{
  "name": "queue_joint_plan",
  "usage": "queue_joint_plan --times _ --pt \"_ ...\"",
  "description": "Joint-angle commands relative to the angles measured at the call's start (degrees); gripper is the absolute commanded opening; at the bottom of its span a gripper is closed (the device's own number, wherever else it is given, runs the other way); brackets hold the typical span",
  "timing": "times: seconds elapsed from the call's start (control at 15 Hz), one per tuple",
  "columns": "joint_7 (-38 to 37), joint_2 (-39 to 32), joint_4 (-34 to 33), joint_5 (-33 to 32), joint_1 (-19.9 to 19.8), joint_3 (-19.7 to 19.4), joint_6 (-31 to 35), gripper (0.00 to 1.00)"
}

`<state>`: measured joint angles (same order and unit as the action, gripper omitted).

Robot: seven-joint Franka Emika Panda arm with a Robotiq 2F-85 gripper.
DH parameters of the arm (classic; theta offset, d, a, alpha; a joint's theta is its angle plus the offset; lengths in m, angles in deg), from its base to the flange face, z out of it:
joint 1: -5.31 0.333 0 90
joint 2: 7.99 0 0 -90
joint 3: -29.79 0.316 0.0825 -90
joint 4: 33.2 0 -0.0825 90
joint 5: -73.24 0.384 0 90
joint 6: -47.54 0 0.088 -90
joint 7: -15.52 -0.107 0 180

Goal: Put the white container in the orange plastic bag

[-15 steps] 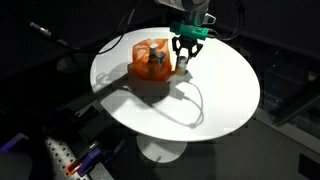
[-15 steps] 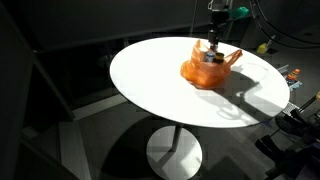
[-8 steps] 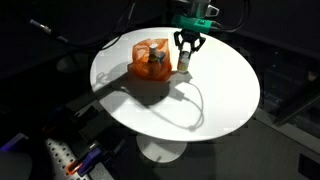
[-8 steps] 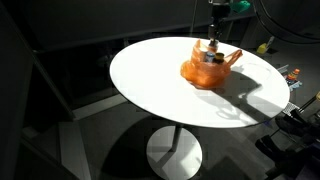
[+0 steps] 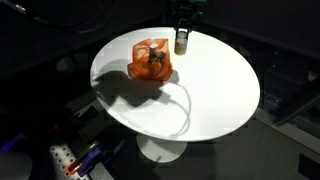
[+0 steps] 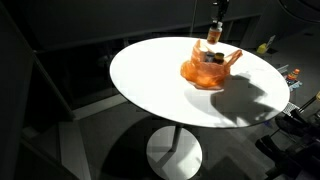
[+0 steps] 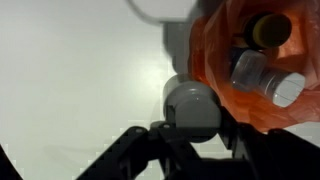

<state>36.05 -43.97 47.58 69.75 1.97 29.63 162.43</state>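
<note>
The orange plastic bag (image 5: 149, 59) sits crumpled and open on the round white table (image 5: 210, 95), with small bottles inside; it also shows in an exterior view (image 6: 207, 70) and in the wrist view (image 7: 218, 55). The white container (image 5: 181, 42) with a grey cap hangs in the air beside and above the bag, also in an exterior view (image 6: 214, 33). My gripper (image 5: 182, 30) is shut on it from above, mostly cut off by the top edge. In the wrist view the grey cap (image 7: 193, 104) sits between the jaws of my gripper (image 7: 195, 132), next to the bag's edge.
The table stands on a single pedestal (image 6: 174, 152). Dark surroundings ring it, with cluttered equipment at the lower left (image 5: 70, 160) and at the right edge (image 6: 290, 100). A bottle with a yellow top (image 7: 270, 30) and a clear one (image 7: 250, 70) lie in the bag.
My gripper has risen straight up with the white container in it, lifting it off the table beside the bag. The bag has not moved.
</note>
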Motion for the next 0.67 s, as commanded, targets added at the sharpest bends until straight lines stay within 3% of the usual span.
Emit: queue_joint_plan --times 0.0,0.6 --pt "0.6 8.3 9.3 -2.5 1.9 1.5 1.3 0.19" --pt "2.7 18.8 22.6 -2.2 5.2 5.1 0.6 0.19"
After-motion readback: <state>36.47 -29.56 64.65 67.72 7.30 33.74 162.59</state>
